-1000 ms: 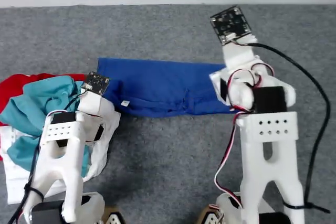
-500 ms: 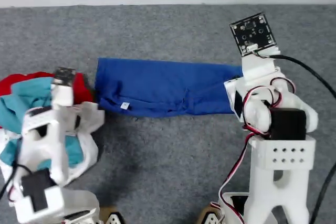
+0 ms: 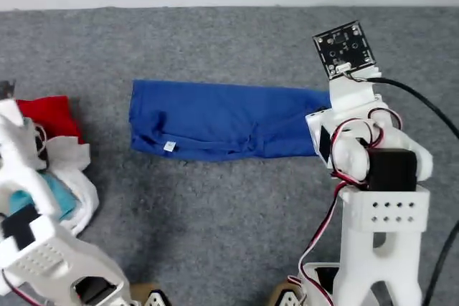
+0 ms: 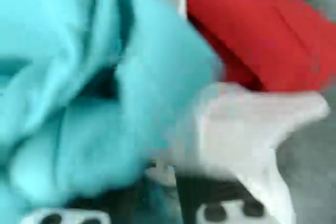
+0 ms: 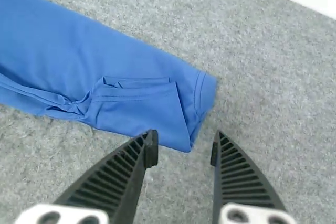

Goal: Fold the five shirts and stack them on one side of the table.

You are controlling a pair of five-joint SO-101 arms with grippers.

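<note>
A blue shirt (image 3: 222, 120), folded into a long strip, lies across the middle of the table. My right gripper (image 5: 184, 148) hangs open high above the strip's right end (image 5: 178, 108), holding nothing. At the table's left edge my left arm (image 3: 21, 177) stands over a loose pile of shirts: a red shirt (image 3: 46, 114), a white shirt (image 3: 75, 170) and a teal shirt (image 3: 44, 204). Seen from the left wrist, the teal shirt (image 4: 79, 103), red shirt (image 4: 252, 24) and white shirt (image 4: 247, 124) are very close and blurred.
The table is covered in grey carpet (image 3: 215, 227), with open floor in front of and behind the blue strip. The right arm's base (image 3: 380, 249) stands at the front right. A black cable (image 3: 437, 177) runs along the right side.
My left arm has swung left, dragging the pile with it towards the table's edge. The right arm shifted right a second ago and has kept still since.
</note>
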